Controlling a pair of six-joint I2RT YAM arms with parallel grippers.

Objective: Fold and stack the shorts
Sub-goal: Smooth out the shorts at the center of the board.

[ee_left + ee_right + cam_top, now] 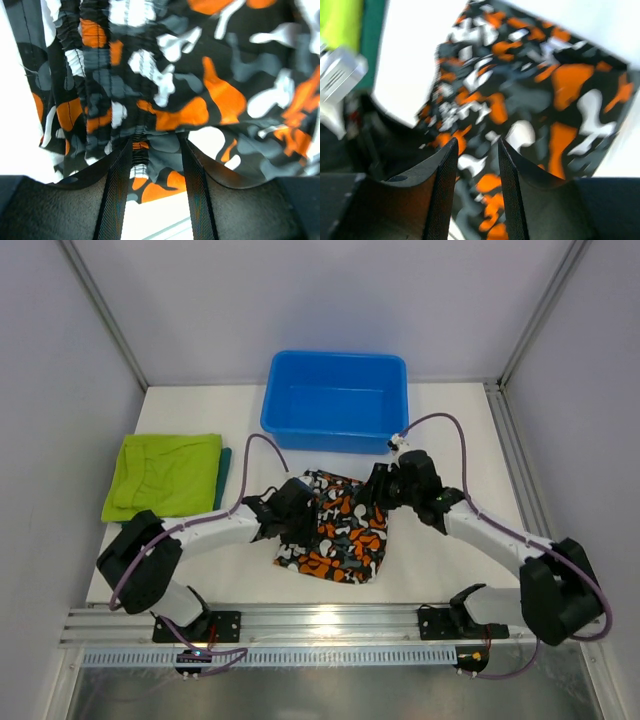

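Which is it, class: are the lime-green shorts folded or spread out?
Folded: the lime-green shorts form a compact, neat rectangle, lying on top of the dark teal shorts.

A blue plastic tub [325, 436] sits open side up at twelve o'clock on a white table [455, 445]; a silver metal rail [330, 621] spans the six o'clock edge; pale walls [300, 300] enclose the other sides.
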